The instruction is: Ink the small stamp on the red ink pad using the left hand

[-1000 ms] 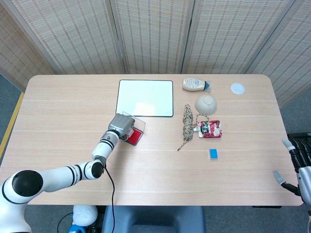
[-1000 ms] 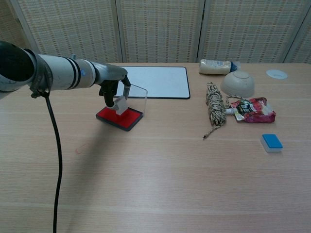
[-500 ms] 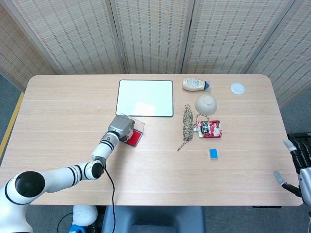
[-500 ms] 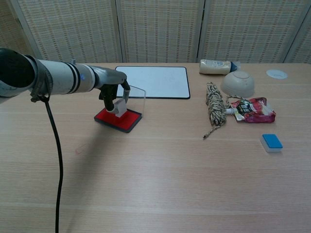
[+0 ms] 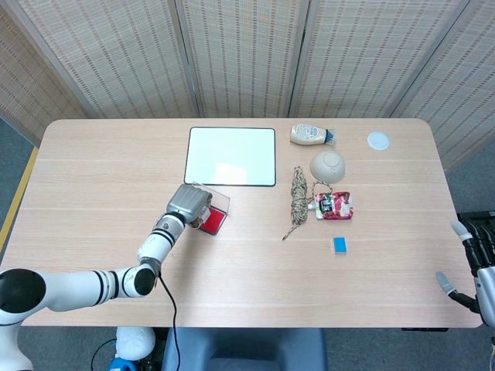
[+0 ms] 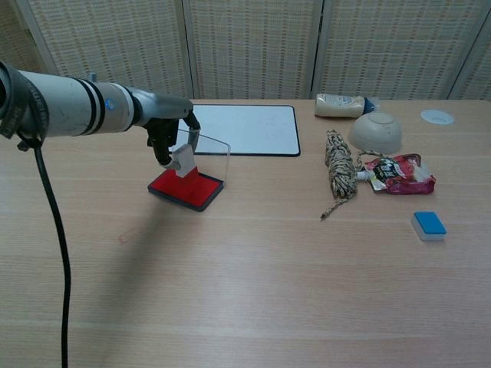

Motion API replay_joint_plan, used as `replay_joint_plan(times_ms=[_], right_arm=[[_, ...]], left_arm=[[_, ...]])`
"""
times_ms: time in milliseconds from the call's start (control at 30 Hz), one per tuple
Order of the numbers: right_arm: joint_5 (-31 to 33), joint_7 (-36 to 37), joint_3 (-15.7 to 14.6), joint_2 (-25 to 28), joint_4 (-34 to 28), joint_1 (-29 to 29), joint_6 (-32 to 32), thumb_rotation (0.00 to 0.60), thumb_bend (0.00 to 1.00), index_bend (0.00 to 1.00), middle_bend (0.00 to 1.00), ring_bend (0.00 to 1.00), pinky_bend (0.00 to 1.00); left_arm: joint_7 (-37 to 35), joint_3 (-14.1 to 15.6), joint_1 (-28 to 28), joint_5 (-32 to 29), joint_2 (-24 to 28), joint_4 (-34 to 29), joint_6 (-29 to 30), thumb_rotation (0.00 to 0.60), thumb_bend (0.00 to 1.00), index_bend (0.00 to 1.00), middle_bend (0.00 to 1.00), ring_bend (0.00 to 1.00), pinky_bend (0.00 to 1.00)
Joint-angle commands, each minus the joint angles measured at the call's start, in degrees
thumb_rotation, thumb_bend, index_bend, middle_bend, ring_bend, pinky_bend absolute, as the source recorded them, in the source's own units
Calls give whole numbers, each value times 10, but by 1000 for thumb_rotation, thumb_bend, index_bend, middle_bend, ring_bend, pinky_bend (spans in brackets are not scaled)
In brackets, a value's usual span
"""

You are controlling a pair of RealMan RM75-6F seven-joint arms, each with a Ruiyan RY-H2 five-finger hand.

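- Small stamp [image 6: 182, 160]: pinched in the left robot hand [image 6: 169, 138], tilted, directly above the red ink pad [image 6: 186, 188]. From the chest view its lower face appears just clear of the red surface; contact cannot be confirmed.
- Red ink pad: sits on the worktop [image 6: 253, 268] in front of the whiteboard [image 6: 245, 128], with its clear lid [image 6: 210, 156] standing open behind the stamp.
- Risk, uneven inking: the stamp is tilted, so one edge is likely to meet the pad first and the face may take ink only in part.
- Risk, lid strike: the fingers are just beside the upright lid. A sideways drift could knock the lid or push the pad along the worktop.
- Risk, slip: the pinch looks shallow, so a hard press could rotate the stamp in the grasp.
- Risk, pad sticking: if the stamp sticks to the ink surface, a lift could drag the pad up with it, since nothing holds the pad down.
- Right robot hand [image 5: 476, 270]: at the worktop's far right edge, fingers spread, holding nothing, well apart from the pad.
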Motion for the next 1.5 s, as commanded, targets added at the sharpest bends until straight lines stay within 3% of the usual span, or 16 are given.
replay_joint_plan(times_ms=[33, 267, 500, 967, 1500], right_arm=[[1, -4, 0, -1, -1, 1, -3, 600, 280, 0, 0, 0, 0], [6, -12, 2, -3, -4, 3, -9, 600, 280, 0, 0, 0, 0], [10, -14, 3, -3, -5, 3, -10, 600, 280, 0, 0, 0, 0], [6, -17, 2, -4, -4, 2, -7, 600, 280, 0, 0, 0, 0], [6, -18, 2, -5, -4, 3, -8, 600, 280, 0, 0, 0, 0]], left_arm=[[3, 6, 14, 1, 29, -43, 27, 600, 396, 802, 1000, 740, 560], [-7, 23, 47, 54, 73, -127, 68, 600, 395, 801, 1000, 740, 561], [-22, 45, 96, 130, 80, -192, 130, 600, 395, 790, 1000, 739, 561], [-47, 44, 131, 180, 22, -113, 102, 600, 394, 787, 1000, 738, 561], [-54, 31, 152, 198, 2, -66, 78, 600, 390, 781, 1000, 738, 561]])
